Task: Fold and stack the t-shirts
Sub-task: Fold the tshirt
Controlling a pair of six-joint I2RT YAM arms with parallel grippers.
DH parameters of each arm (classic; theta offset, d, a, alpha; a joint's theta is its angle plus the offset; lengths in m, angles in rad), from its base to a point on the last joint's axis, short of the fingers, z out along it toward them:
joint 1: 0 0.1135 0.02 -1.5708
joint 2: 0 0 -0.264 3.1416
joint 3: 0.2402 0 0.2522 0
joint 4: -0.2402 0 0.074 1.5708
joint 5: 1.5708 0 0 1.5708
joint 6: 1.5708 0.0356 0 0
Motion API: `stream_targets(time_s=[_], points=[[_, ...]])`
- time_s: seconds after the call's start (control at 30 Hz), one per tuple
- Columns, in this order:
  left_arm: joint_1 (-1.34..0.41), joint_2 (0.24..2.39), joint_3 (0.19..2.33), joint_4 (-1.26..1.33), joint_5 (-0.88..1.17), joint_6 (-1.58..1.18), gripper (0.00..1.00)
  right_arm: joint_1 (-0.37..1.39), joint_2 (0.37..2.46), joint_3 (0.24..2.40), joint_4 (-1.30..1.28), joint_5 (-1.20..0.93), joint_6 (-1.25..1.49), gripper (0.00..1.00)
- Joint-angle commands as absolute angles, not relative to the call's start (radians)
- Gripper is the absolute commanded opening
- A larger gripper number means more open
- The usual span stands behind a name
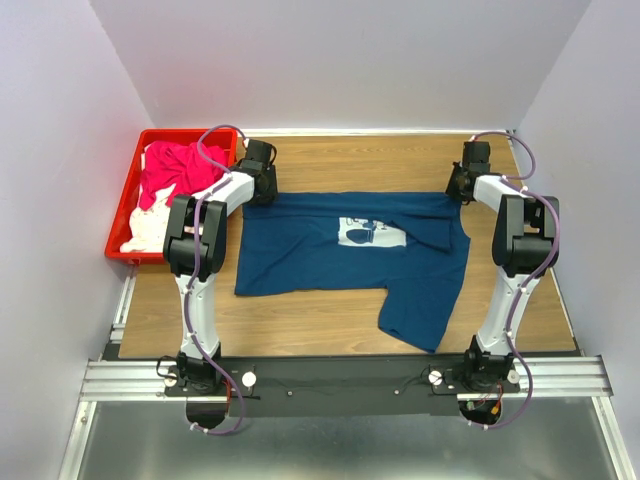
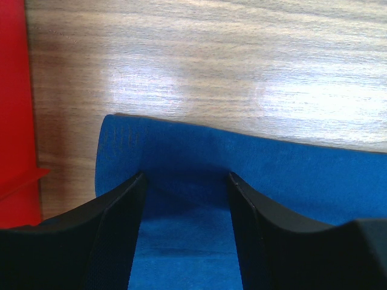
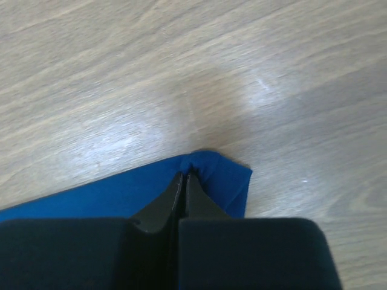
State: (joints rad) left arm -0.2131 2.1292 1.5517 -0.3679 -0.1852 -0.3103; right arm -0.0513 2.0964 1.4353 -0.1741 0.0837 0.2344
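Observation:
A dark navy blue t-shirt (image 1: 340,260) with a white chest print lies spread on the wooden table, one part hanging toward the near right. My left gripper (image 1: 262,190) is open over its far left corner (image 2: 181,163), fingers (image 2: 115,235) straddling the cloth. My right gripper (image 1: 462,187) is shut on the far right corner of the shirt (image 3: 211,175), pinching a small bunched fold. Magenta-pink (image 1: 175,170) and white (image 1: 150,228) shirts lie in the red crate. No orange shirt shows.
A red plastic crate (image 1: 122,205) stands at the far left of the table; its wall shows in the left wrist view (image 2: 15,109). Grey walls enclose the table on three sides. The metal rail (image 1: 340,378) with the arm bases runs along the near edge.

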Motion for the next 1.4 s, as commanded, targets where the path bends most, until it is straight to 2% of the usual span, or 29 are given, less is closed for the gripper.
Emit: stream_targets(time_s=[0.0, 0.2, 0.23, 0.5, 0.63, 1.17, 1.3, 1.37], points=[[-0.202, 2.149, 1.526, -0.433, -0.225, -0.288, 0.64, -0.051, 2.094, 1.433, -0.209, 0.222, 0.236, 0.01], [-0.202, 2.152, 1.525, -0.436, -0.230, -0.288, 0.64, -0.071, 2.072, 1.434, -0.213, 0.249, 0.285, 0.01], [-0.202, 2.154, 1.526, -0.437, -0.230, -0.288, 0.64, -0.075, 2.063, 1.430, -0.213, 0.244, 0.311, 0.05], [-0.201, 2.155, 1.526, -0.439, -0.232, -0.288, 0.64, -0.187, 2.059, 1.394, -0.210, 0.062, 0.420, 0.07], [-0.201, 2.155, 1.528, -0.439, -0.232, -0.288, 0.64, -0.212, 2.048, 1.397, -0.209, 0.005, 0.433, 0.13], [-0.202, 2.148, 1.531, -0.434, -0.229, -0.293, 0.65, -0.265, 2.014, 1.327, -0.180, -0.089, 0.431, 0.14], [-0.206, 2.108, 1.523, -0.410, -0.222, -0.299, 0.73, -0.230, 1.890, 1.275, -0.175, -0.135, 0.393, 0.22], [-0.209, 2.080, 1.526, -0.402, -0.222, -0.301, 0.73, -0.204, 1.835, 1.224, -0.175, -0.137, 0.377, 0.30]])
